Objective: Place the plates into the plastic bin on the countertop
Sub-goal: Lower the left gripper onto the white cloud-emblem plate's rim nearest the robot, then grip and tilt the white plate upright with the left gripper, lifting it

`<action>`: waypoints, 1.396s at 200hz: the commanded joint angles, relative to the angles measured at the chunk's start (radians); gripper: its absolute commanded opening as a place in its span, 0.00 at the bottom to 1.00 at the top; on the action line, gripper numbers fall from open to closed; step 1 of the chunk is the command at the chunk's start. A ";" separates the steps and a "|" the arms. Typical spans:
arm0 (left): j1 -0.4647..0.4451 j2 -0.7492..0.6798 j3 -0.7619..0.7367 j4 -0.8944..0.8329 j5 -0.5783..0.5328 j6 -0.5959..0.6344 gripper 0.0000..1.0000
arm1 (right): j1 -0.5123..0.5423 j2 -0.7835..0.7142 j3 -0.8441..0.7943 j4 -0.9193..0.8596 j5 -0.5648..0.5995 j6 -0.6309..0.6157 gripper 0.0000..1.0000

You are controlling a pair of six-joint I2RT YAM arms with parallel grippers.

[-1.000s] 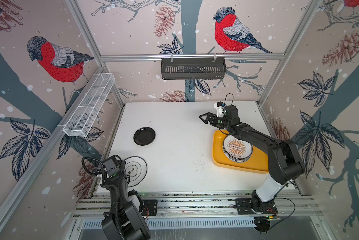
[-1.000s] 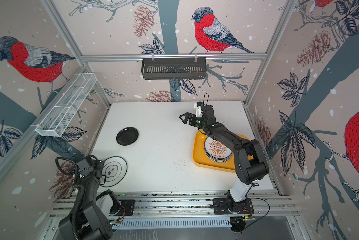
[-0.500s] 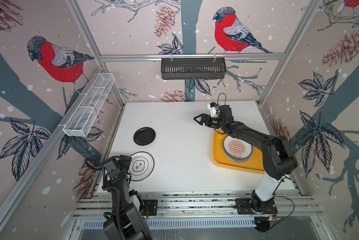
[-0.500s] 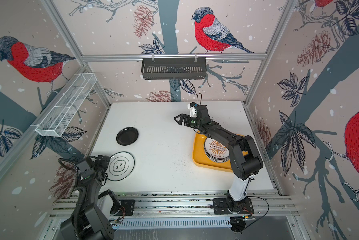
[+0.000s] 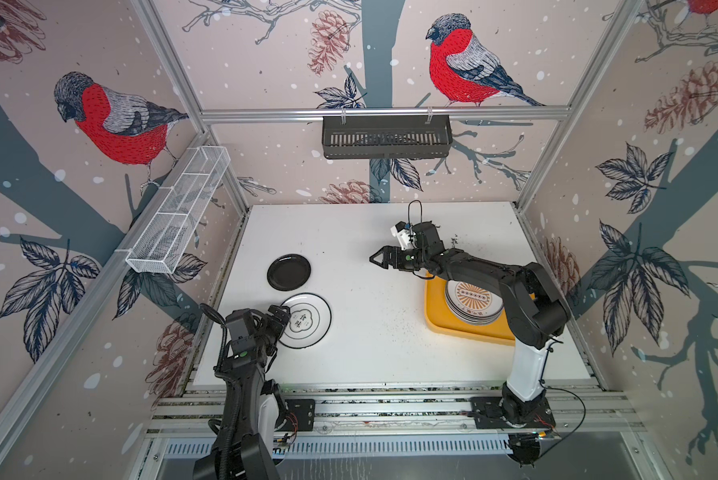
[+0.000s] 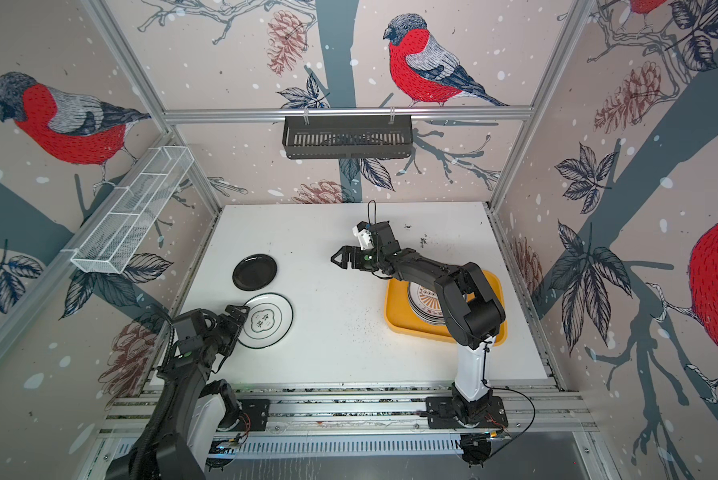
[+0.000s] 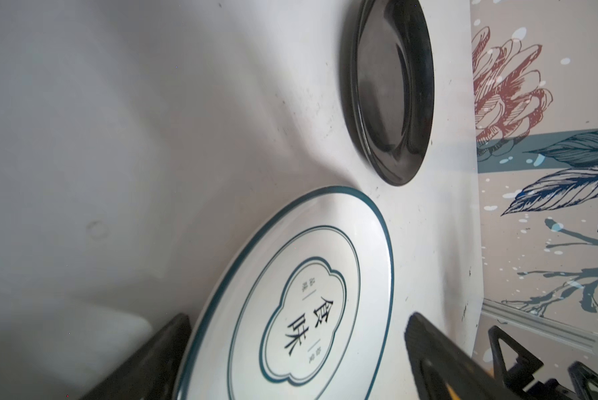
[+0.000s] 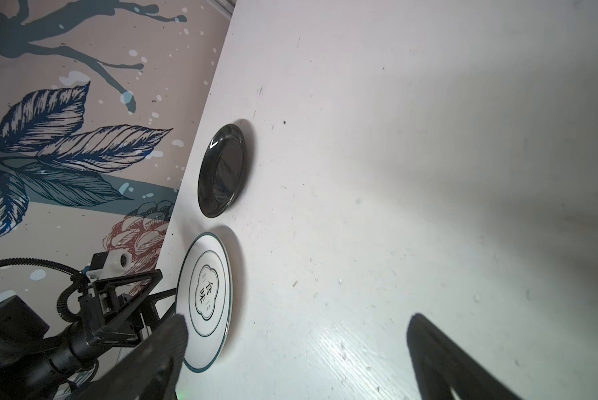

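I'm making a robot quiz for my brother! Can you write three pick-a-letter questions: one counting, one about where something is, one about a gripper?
1. How many plates lie on the countertop outside the yellow bin? A one; B four; C two.
2. Where is the black plate? A beside the flower plate; B in the bin; C on the flower plate.
3. The right gripper is: A shut on a plate; B open and empty; C shut on the bin.
Answers: C, only the black plate and flower plate lie outside; A, they sit side by side; B, its jaws stand wide, nothing between.
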 commanded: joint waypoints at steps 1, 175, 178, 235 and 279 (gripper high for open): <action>-0.032 0.011 0.015 0.005 0.055 0.021 0.96 | 0.019 0.020 -0.016 0.001 -0.014 -0.009 0.99; -0.272 0.334 0.034 0.329 0.098 0.010 0.38 | 0.018 0.047 -0.019 -0.004 0.007 0.020 1.00; -0.272 0.336 0.033 0.330 0.100 0.009 0.34 | 0.017 0.045 -0.019 -0.004 0.007 0.020 1.00; -0.272 0.325 0.042 0.344 0.100 -0.012 0.17 | 0.002 0.041 -0.016 0.000 -0.005 0.024 0.99; -0.273 0.300 0.132 0.275 0.125 -0.003 0.09 | -0.031 -0.004 -0.047 0.073 -0.027 0.043 1.00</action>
